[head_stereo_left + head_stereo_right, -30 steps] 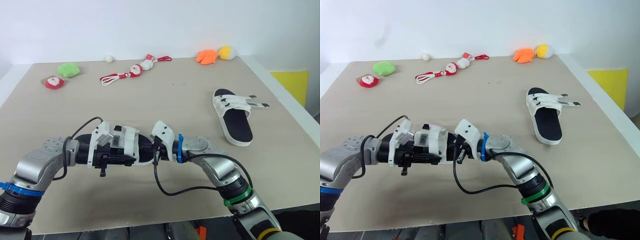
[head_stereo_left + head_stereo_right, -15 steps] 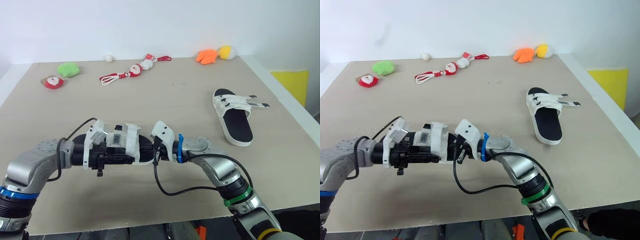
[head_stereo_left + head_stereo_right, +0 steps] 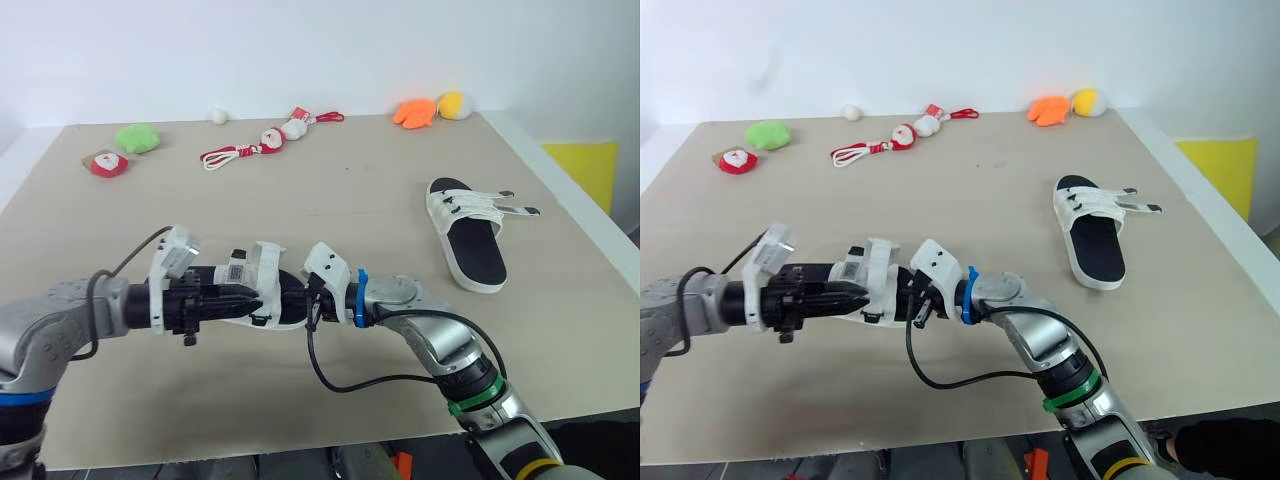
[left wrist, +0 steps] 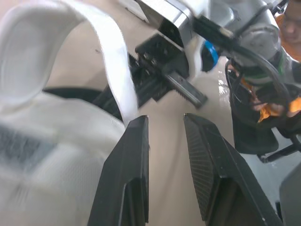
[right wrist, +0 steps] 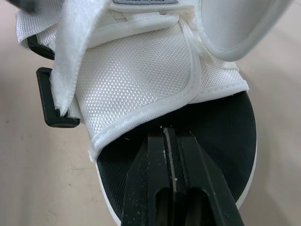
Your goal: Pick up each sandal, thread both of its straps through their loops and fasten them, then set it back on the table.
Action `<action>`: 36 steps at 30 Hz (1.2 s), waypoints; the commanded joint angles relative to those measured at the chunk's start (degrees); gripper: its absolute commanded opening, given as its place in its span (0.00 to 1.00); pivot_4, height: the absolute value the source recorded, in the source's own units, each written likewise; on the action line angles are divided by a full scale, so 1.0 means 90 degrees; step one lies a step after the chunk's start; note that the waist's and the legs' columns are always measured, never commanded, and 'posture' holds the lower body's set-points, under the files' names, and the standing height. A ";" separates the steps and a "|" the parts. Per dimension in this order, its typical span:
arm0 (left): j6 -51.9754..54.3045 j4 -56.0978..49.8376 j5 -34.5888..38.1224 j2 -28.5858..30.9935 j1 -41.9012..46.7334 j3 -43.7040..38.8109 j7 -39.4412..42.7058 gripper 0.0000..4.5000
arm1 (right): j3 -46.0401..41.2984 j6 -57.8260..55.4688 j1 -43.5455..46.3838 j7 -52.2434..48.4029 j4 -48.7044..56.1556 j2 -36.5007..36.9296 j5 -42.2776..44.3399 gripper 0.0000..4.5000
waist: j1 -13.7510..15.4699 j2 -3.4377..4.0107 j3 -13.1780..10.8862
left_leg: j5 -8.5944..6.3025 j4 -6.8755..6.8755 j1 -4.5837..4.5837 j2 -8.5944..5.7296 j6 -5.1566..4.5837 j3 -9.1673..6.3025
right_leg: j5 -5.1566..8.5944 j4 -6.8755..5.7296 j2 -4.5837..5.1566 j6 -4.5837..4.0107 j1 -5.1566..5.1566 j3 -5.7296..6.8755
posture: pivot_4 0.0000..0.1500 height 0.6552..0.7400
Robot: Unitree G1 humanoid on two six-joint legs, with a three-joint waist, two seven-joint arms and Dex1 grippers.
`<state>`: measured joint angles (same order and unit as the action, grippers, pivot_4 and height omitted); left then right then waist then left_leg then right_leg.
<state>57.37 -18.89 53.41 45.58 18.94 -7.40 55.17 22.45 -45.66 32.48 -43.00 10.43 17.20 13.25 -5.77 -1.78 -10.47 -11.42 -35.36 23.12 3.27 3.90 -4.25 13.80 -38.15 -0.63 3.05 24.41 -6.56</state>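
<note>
The left gripper (image 4: 165,121) has its fingers apart, just beside a loose white strap (image 4: 110,61) of the held sandal (image 3: 262,292). This sandal is up over the table (image 3: 330,190), near the front edge. The right gripper (image 5: 168,136) is pinched tight on one end of it. The other sandal (image 3: 466,236) lies by the table's right edge.

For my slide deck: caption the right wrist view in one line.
Right gripper pinches the sandal at its black footbed, white strap hanging beside a black loop.
</note>
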 commanded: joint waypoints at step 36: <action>0.0045 0.1047 -0.0017 -0.0871 0.1308 0.0172 -0.0430 0.72 | 0.0031 -0.0095 -0.0039 0.0094 0.0064 0.0045 -0.0014 0.00 | 0.0009 0.0000 0.0000 | 0.0000 -0.0003 0.0006 -0.0003 0.0000 -0.0003 | -0.0007 0.0000 0.0000 0.0011 -0.0002 0.0001 | 1.00 1.00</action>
<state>58.33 -9.10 52.42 37.49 29.57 -4.43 50.49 22.33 -46.21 32.27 -42.36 11.16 17.40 13.30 -5.69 -1.78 -10.47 -11.42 -35.38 23.17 3.24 3.90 -4.28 13.73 -38.15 -0.63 3.15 24.39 -6.56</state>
